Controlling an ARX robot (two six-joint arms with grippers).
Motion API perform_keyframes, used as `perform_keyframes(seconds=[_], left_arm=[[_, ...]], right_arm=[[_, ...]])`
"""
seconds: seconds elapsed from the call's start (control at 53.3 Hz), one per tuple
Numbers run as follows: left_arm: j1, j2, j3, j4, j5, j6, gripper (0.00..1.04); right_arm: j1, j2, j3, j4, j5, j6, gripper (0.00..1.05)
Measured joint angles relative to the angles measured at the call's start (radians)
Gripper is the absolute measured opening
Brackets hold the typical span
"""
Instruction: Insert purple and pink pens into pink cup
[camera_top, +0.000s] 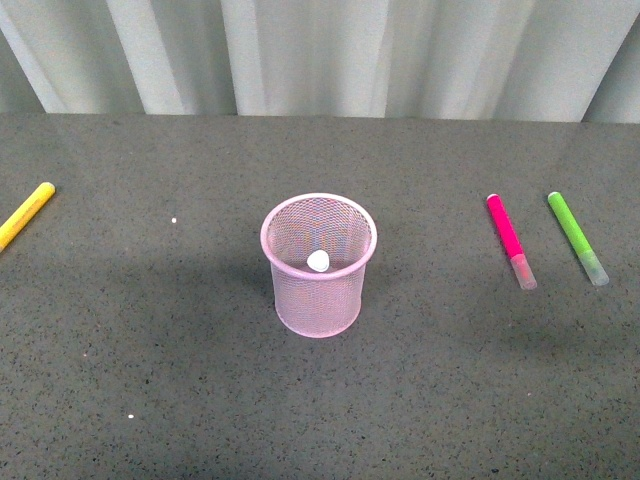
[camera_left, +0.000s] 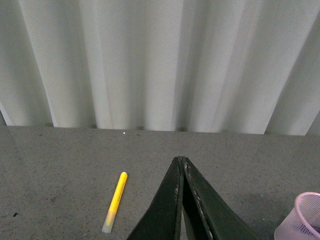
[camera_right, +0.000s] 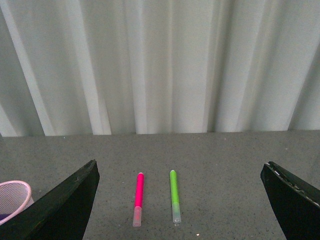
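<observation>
Since the pink pen (camera_right: 138, 197) lies on the right side of the table (camera_top: 150, 380), the right gripper (camera_right: 180, 164) is the near one and looks like the one to fetch it. Its jaws are spread wide apart and hold nothing. From that wrist, the pen lies on the table ahead of the jaws, in the gap but closer to the jaw on the cup's side. The pen runs long-ways away from the robot, with its see-through cap at the near end. So the jaws open across its thin side, which should make a good pinch. The green pen (camera_right: 174, 196) lies just beside it, so one jaw has to fit between the two. The pink cup (camera_top: 318, 305) stands upright in the middle, well apart from the pen. A whitish cap (camera_top: 318, 261) shows inside it. That may be the purple pen, but I cannot tell. The left gripper (camera_left: 181, 160) is pressed closed on nothing, near the yellow pen (camera_left: 116, 200).
</observation>
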Motion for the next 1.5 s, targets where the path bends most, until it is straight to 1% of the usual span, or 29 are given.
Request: perform_keyframes(seconds=[0.112, 0.3, 0.394, 0.487, 0.975, 0.993, 1.031, 1.068, 1.443, 1.462, 1.5], left_arm=[[-0.061, -0.080, -0.030, -0.050, -0.062, 0.001, 0.04], [-0.124, -0.176, -0.056, -0.116, -0.119, 0.001, 0.04], [-0.206, -0.215, -0.065, -0.148, -0.227, 0.001, 0.04], [-0.241, -0.246, -0.093, -0.140, -0.230, 0.002, 0.04], [-0.245, -0.404, -0.093, -0.293, -0.234, 0.002, 0.04], [-0.245, -0.422, -0.093, -0.311, -0.234, 0.002, 0.04], [-0.245, -0.505, -0.092, -0.427, -0.234, 0.004, 0.04], [-0.245, -0.545, -0.092, -0.461, -0.235, 0.004, 0.04], [-0.245, -0.575, -0.092, -0.470, -0.236, 0.004, 0.04], [-0.245, -0.575, -0.092, -0.470, -0.235, 0.003, 0.05], [-0.245, -0.575, -0.092, -0.470, -0.236, 0.004, 0.15]], right_arm=[[0.000, 0.000, 0.000, 0.000, 0.000, 0.000, 0.98], [0.000, 0.000, 0.000, 0.000, 0.000, 0.000, 0.98], [0.000, 0.000, 0.000, 0.000, 0.000, 0.000, 0.98], [0.000, 0.000, 0.000, 0.000, 0.000, 0.000, 0.98], [0.000, 0.000, 0.000, 0.000, 0.000, 0.000, 0.98], [0.000, 0.000, 0.000, 0.000, 0.000, 0.000, 0.98], [0.000, 0.000, 0.000, 0.000, 0.000, 0.000, 0.98], [0.000, 0.000, 0.000, 0.000, 0.000, 0.000, 0.98], [0.000, 0.000, 0.000, 0.000, 0.000, 0.000, 0.98], [0.000, 0.000, 0.000, 0.000, 0.000, 0.000, 0.98], [0.000, 0.000, 0.000, 0.000, 0.000, 0.000, 0.98]])
